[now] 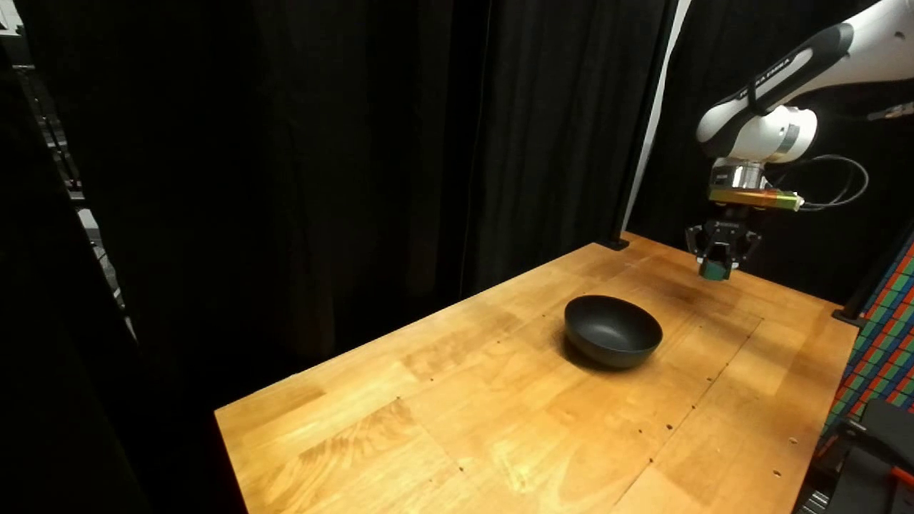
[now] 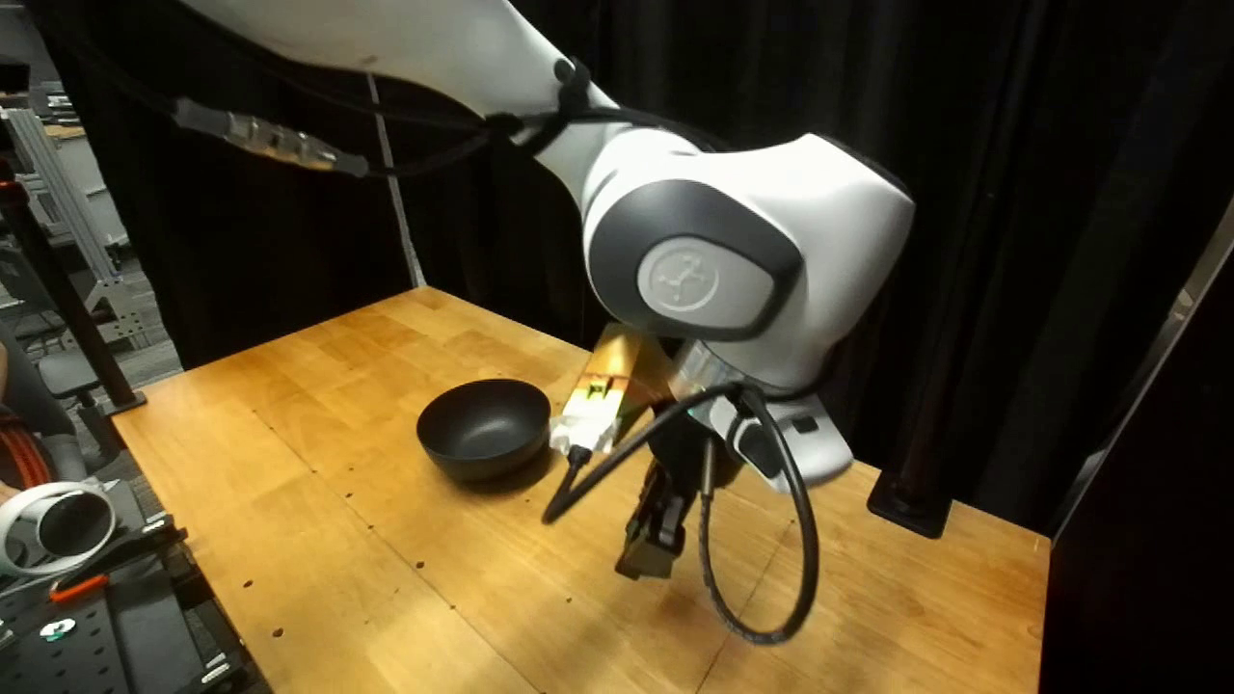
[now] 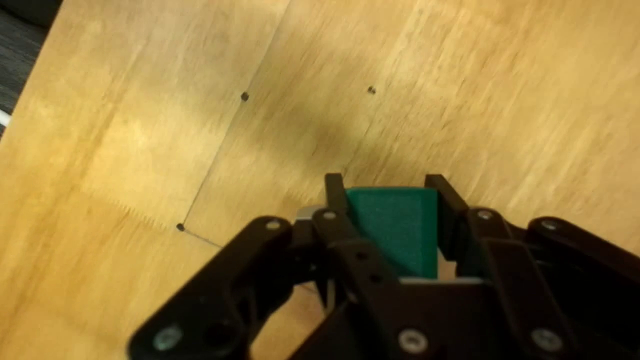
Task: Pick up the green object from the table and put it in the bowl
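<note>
Black curtains (image 1: 357,178) back the table (image 1: 514,428). My gripper (image 3: 386,191) clamps the green block (image 3: 397,225); I judge it light, rigid, best held by its opposite flat sides.

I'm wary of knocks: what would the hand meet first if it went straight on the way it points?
Probably the tabletop: the hand points down at it, gripping the green block. How far below is unclear.
</note>
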Robot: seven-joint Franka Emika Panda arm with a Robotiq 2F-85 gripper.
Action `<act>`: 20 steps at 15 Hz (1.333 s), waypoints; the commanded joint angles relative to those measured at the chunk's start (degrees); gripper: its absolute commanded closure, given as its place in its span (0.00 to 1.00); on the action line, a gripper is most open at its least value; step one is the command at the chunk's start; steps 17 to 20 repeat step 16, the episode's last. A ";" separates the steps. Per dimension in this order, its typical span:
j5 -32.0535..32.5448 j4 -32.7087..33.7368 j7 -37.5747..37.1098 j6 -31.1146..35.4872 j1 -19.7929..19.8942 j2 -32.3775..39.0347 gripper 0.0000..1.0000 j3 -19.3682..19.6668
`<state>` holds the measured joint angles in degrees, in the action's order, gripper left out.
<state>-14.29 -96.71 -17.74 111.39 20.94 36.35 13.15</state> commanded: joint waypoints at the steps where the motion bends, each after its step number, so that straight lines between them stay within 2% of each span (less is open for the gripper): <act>1: -2.13 -12.23 4.58 2.44 -3.38 -11.96 0.82 -2.41; 6: -4.46 -21.12 6.67 5.91 -10.58 -19.92 0.82 -7.92; 9: -6.57 -23.80 6.27 7.50 -15.07 -21.27 0.82 -11.32; 10: -6.56 -24.43 5.79 8.43 -16.45 -21.55 0.32 -12.04; 11: -6.64 -24.62 5.56 8.13 -17.34 -21.73 0.31 -12.58; 12: -6.41 -24.69 5.21 7.04 -18.05 -22.11 0.26 -12.90; 15: -5.95 -24.63 3.64 2.23 -18.52 -23.65 0.03 -12.23; 16: -6.38 -25.03 3.87 0.92 -18.05 -24.35 0.00 -11.89; 20: -6.38 -25.03 3.87 0.92 -18.05 -24.35 0.00 -11.89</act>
